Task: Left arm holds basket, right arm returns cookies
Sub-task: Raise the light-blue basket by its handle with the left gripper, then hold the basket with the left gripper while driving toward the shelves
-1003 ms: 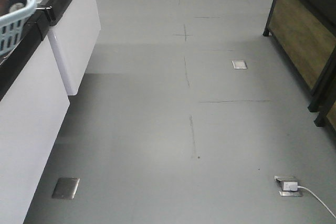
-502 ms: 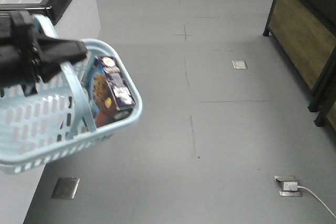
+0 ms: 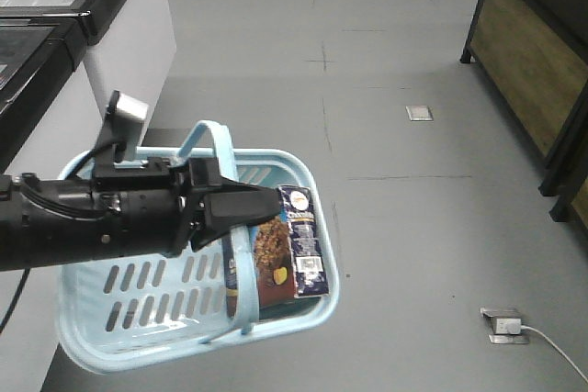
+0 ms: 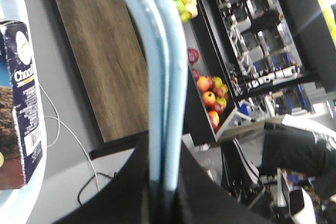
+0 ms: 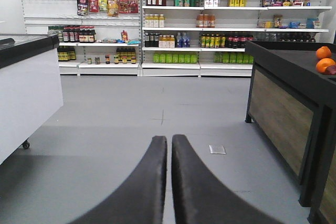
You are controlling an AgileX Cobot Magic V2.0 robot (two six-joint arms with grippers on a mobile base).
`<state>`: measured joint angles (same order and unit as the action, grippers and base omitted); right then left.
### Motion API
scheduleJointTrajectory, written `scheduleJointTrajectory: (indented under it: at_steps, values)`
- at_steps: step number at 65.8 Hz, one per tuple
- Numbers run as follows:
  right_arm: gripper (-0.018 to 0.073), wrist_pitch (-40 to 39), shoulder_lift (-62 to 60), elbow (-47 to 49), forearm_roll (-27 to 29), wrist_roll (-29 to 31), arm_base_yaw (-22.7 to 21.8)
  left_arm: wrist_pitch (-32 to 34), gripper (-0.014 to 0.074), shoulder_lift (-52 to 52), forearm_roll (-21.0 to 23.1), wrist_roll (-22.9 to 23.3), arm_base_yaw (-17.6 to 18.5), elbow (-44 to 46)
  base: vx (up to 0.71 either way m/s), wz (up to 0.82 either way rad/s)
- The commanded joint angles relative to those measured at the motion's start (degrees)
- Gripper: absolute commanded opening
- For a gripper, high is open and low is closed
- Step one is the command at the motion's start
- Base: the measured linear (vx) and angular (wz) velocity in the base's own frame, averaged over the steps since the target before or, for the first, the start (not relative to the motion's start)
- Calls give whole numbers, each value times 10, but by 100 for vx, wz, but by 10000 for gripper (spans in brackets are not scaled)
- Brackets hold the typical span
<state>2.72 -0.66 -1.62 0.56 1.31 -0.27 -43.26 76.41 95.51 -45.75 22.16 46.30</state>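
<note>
My left arm [image 3: 101, 222] reaches in from the left, and its black gripper [image 3: 241, 207] is shut on the hoop handle [image 3: 217, 140] of the light blue basket [image 3: 312, 174], which hangs above the grey floor. The navy Chocofello cookies carton [image 3: 287, 247] stands tilted inside the basket at its right end. In the left wrist view the handle [image 4: 165, 77] runs up from between the jaws of the left gripper [image 4: 163, 182], and the carton [image 4: 21, 103] shows at the left edge. My right gripper [image 5: 169, 139] is shut and empty, well above the floor, and is out of the front view.
A white freezer cabinet [image 3: 129, 61] stands at the left. A wood-panelled display stand [image 3: 533, 71] stands at the right, with oranges [image 5: 324, 59] on it. A floor socket with plug and cable [image 3: 505, 325] lies at the front right. Stocked shelves [image 5: 173, 24] line the back wall.
The left arm has swung the basket, with the carton in it, from the upper left by the freezer out to the right and downward into the middle of the view.
</note>
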Motion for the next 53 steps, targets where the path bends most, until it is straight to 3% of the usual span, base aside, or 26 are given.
scheduleJointTrajectory:
  at_steps: [1, 13, 53]
  values:
    - [-11, -45, -8, -10, -6, -1, -3, -15, -3, -3, 67, -13, 33, 19, 0, 0]
    - [-11, -45, -8, -10, -6, -1, -3, -28, -3, 38, 67, -13, 75, 21, 0, 0]
    - [-11, -45, -8, -10, -6, -1, -3, -89, -3, 43, 67, -13, 76, 65, 0, 0]
